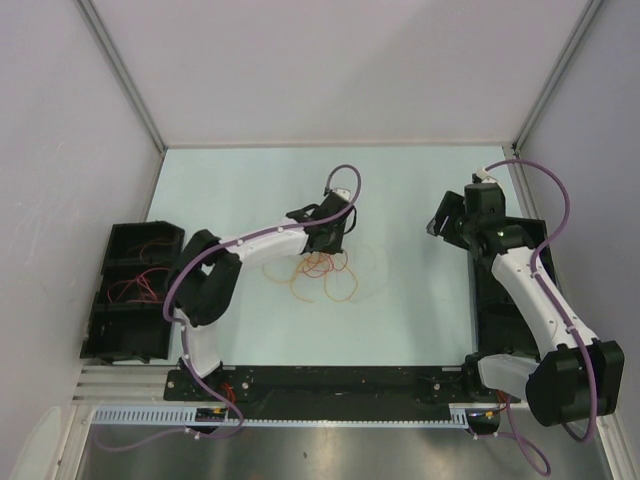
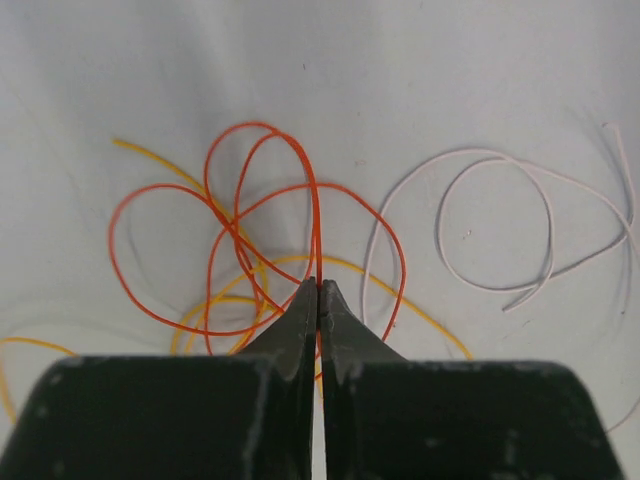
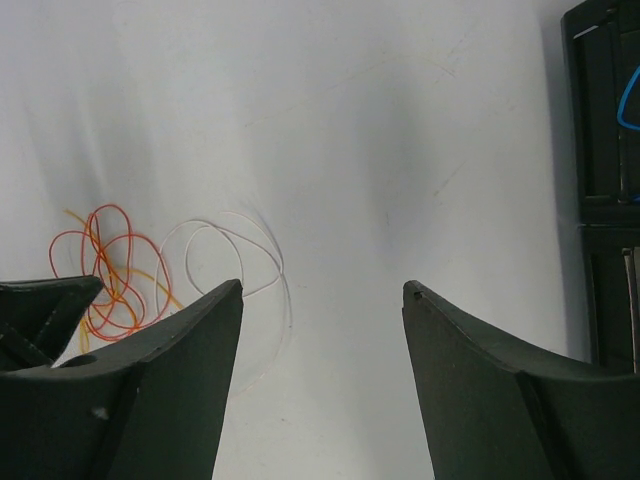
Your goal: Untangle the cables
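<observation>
Pale surface (image 1: 400, 190) bearing the cables (image 1: 325, 268) near its centre; compartmented bin (image 1: 100, 330) at left, holding red wires (image 1: 140, 288); tray (image 3: 600, 215) at right, holding a blue cable (image 3: 628, 95); right claw (image 3: 322, 286) wide open and empty, well apart from the heap; left claw (image 2: 319, 292) closed, tips pinching one orange cable (image 2: 315, 200). Advisable: lift slowly and straight, letting its loops slip off the yellow cable (image 2: 420, 312); white cable (image 2: 500, 160) just beside.
</observation>
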Motion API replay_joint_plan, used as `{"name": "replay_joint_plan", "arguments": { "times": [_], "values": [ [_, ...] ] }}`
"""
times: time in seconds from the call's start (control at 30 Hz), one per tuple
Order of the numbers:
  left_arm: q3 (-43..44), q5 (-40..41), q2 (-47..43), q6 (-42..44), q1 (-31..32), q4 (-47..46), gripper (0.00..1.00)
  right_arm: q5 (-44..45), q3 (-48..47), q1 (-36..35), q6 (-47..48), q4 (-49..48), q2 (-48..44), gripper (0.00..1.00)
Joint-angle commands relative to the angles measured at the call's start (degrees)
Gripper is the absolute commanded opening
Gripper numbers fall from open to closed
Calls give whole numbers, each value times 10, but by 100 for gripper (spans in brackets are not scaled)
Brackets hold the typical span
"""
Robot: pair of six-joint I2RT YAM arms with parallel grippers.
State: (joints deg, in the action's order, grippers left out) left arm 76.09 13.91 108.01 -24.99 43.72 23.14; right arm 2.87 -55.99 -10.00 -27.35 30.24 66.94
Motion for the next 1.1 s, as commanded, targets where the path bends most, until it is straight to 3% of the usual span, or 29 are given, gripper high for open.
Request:
{"name": "replay_joint_plan", "arguments": {
  "times": [0.0,0.2,0.27,0.5,0.63,0.77,1.07],
  "values": [
    [148,65,-44,48,14,52,0,-13,1,4,4,-4,-25,70],
    [415,70,-90,117,15,187,0,-22,0,3,-14,-18,-70,70],
    [411,53,-124,122,16,184,0,-41,1,3,-17,-22,-81,70],
    [199,17,-251,130,16,108,0,-40,0,4,-17,-29,-127,70],
    [172,-65,-294,152,17,97,0,-92,-2,4,-11,-45,-149,71],
    [218,-45,-293,128,17,134,0,-206,-2,0,-3,-99,-160,69],
    [397,-36,-248,27,17,203,0,-250,-2,-80,-2,-131,-165,66]
  ]
}}
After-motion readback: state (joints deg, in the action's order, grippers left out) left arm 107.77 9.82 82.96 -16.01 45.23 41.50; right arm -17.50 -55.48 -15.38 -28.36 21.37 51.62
